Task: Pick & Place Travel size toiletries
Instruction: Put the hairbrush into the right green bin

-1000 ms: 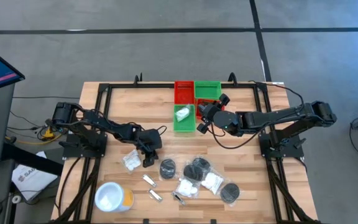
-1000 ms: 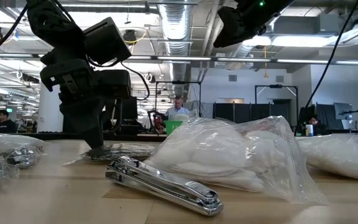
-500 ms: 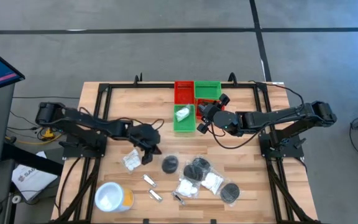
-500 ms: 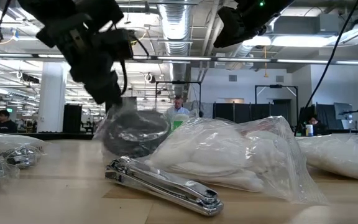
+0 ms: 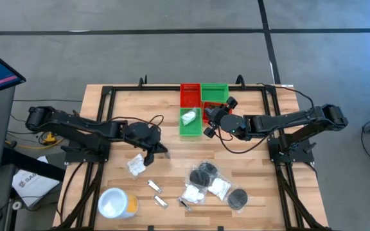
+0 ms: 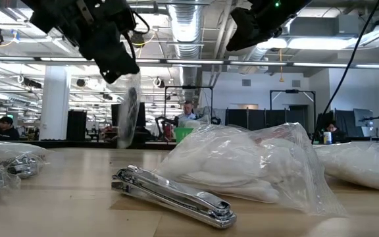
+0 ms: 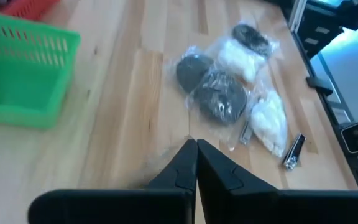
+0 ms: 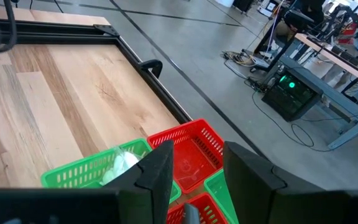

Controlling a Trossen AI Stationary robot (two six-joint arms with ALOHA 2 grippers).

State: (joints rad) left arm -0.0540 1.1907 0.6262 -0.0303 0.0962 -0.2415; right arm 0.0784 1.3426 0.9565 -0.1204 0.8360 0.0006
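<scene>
My left gripper (image 5: 151,154) is shut on a black round disc in clear wrap (image 6: 129,117), raised above the table's middle left. My right gripper (image 5: 212,115) is open and empty above the bins; it also shows in the right wrist view (image 8: 194,168). One white packet (image 5: 188,117) lies in the near green bin (image 5: 189,131). On the table lie white packets (image 5: 135,165) (image 5: 218,187), black discs (image 5: 204,173) (image 5: 238,199) and thin silver pieces (image 5: 154,187). My left gripper pinches the clear wrap at the disc's upper edge (image 6: 131,80) between its two shut fingers (image 6: 114,62), coming from above and slanting down. The disc hangs edge-on below the fingers, clear of the table.
A red bin (image 5: 189,94) and a second green bin (image 5: 214,94) stand at the far middle. A white round tub with an orange side (image 5: 115,203) stands near the front left. A metal clipper (image 6: 173,195) lies close to the low camera. Black frame rails (image 5: 101,109) border the table.
My left gripper has risen from the table, shut on the wrap. The black disc has tipped up from lying flat, left the table and now hangs edge-on below the fingers.
</scene>
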